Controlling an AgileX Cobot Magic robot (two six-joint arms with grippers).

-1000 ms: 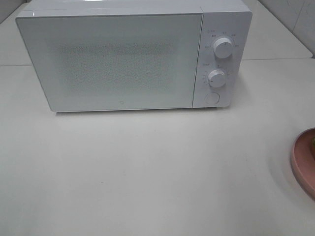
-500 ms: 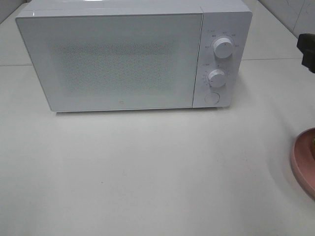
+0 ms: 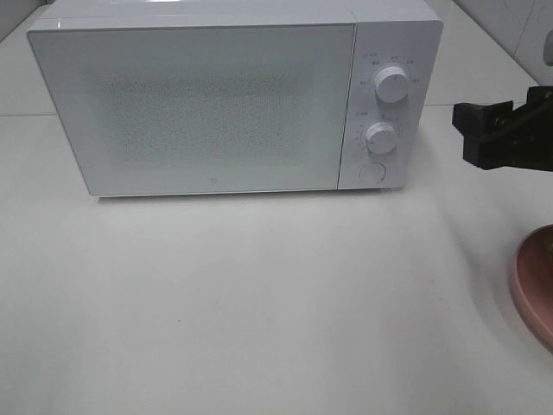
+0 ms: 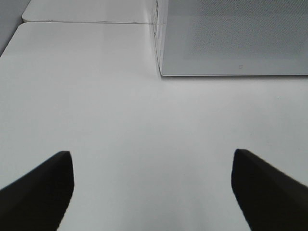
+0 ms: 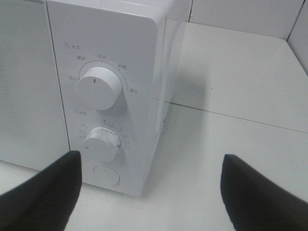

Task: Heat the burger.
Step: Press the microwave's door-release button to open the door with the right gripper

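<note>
Overhead view read from 9 o'clock to 3 o'clock, with wrist views as insets. The left gripper (image 4: 151, 161) lies outside the overhead frame; its own camera shows both fingers spread wide with nothing between them, hanging over the bare white surface (image 3: 259, 303), the microwave's near left corner ahead of it. The microwave (image 3: 233, 95) fills the 11 to 1 o'clock band, its door (image 3: 173, 130) shut. On the panel at 1 o'clock sit the upper knob (image 3: 392, 85), the lower knob (image 3: 380, 137) and the round button (image 3: 372, 172). The right gripper (image 3: 467, 134) enters at about 2 o'clock, beside the panel but apart from it, fingers likewise spread and empty. At 4 o'clock the pink plate (image 3: 531, 285) is cut by the frame edge. Only a sliver of the burger appears; it rests on that plate, mostly beyond the edge. Handling, as judged: a burger is light, soft and loosely stacked, so a pinch across the bun would likely crush it or shear the layers apart. The stiff plate rim looks the safer hold, carried level. The shut door probably has to be opened first
</note>
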